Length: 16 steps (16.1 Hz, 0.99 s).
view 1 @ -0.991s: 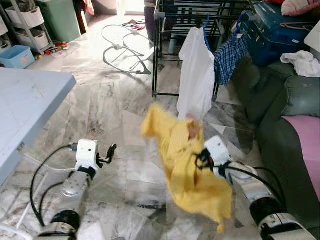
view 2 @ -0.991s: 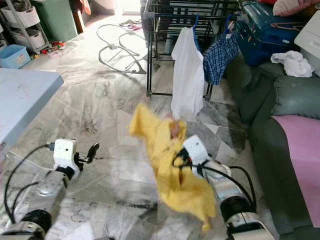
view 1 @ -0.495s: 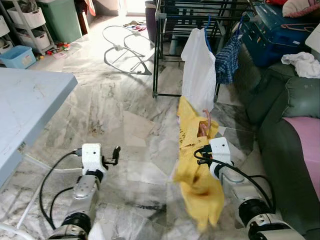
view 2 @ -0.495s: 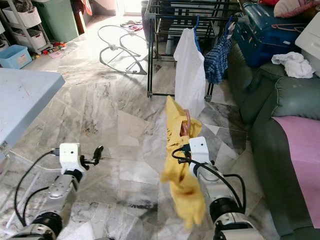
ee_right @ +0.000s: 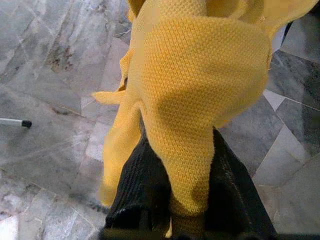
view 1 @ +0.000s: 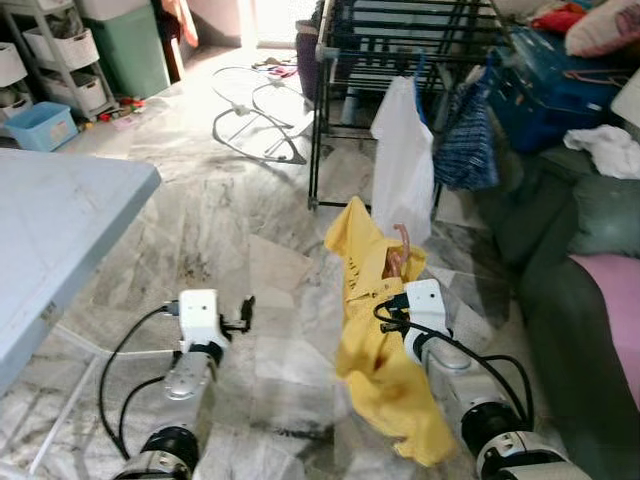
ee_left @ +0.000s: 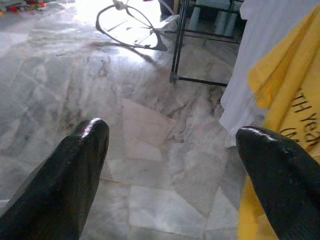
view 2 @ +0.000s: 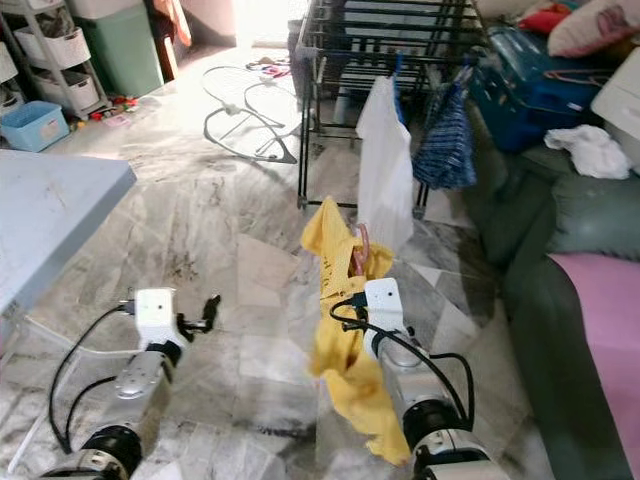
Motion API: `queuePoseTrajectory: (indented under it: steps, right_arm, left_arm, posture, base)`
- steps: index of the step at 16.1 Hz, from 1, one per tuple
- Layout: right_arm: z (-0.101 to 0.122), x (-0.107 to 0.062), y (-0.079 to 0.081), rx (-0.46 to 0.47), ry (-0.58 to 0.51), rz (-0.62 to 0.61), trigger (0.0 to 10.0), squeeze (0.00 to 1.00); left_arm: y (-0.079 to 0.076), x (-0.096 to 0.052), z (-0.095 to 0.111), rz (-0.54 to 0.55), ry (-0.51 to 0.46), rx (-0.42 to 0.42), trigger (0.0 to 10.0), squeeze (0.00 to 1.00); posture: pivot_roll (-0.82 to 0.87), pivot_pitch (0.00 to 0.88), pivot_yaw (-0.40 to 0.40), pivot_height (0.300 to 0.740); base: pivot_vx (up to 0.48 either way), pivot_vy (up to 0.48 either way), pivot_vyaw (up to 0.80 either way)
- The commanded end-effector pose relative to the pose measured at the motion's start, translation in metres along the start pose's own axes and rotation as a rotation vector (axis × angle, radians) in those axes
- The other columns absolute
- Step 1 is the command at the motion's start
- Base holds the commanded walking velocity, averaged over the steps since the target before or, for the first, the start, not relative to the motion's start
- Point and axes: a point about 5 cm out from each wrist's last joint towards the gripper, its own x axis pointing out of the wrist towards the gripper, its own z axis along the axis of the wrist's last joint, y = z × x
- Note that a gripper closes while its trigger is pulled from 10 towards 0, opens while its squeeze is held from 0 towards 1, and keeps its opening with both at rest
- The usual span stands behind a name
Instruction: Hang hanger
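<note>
G1 humanoid: two silver arms, white wrist blocks, black two-finger pincers.

Left arm (view 1: 185, 375): brushed silver tube forearm; black ribbed collar at the elbox end; white box-shaped wrist block (view 1: 198, 312) with rounded corners; thin black cable looping from the block's side down along the forearm; small black left pincer (view 1: 245, 310), its fingers (ee_left: 75, 170) matte black, thick, tapering to rounded tips. Right arm (view 2: 425, 400): same silver tube with black ribbed joint ring; white wrist block (view 2: 383, 303); black cables coiled at the block and arcing back beside the forearm; right pincer (ee_right: 172, 190) with two broad black fingers (ee_right: 137, 192), finely textured surface.
</note>
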Motion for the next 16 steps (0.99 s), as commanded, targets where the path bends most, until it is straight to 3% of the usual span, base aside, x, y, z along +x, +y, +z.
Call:
queuePoseTrajectory:
  steps: [1,4,7,11,13,16]
  right_arm:
    - [0.012,0.001,-0.004,0.008,-0.056,-0.035,10.0,0.0]
    - [0.012,0.0,-0.013,0.072,-0.057,-0.117,10.0,0.0]
    - [0.011,0.0,-0.02,0.072,-0.04,-0.166,10.0,0.0]
    - [0.01,0.001,-0.016,0.094,-0.032,-0.168,10.0,0.0]
    - [0.017,0.003,-0.012,0.059,-0.058,-0.126,10.0,0.0]
    - [0.019,0.003,-0.011,0.057,-0.067,-0.123,10.0,0.0]
  left_arm:
    - [-0.001,0.002,0.004,-0.014,-0.015,0.013,10.0,0.0]
    - [0.0,0.001,0.005,-0.012,-0.02,0.009,10.0,0.0]
    - [0.0,0.001,0.004,-0.012,-0.014,0.012,10.0,0.0]
    - [-0.002,0.001,0.005,-0.017,-0.015,0.01,10.0,0.0]
    - [-0.002,0.003,0.008,-0.011,-0.023,0.003,10.0,0.0]
    - [-0.001,0.003,0.008,-0.004,-0.02,-0.001,10.0,0.0]
  posture:
    - [-0.11,0.0,-0.01,0.74]
    - [-0.11,0.0,-0.007,0.74]
    - [-0.11,0.0,-0.007,0.74]
    - [-0.11,0.0,-0.006,0.74]
    - [-0.11,0.0,-0.006,0.74]
    - [-0.11,0.0,-0.006,0.74]
  base:
    - [0.469,0.0,0.0]
    - [0.469,0.0,0.0]
    - [0.469,0.0,0.0]
    - [0.469,0.0,0.0]
    - [0.458,0.0,0.0]
    - [0.43,0.089,0.78]
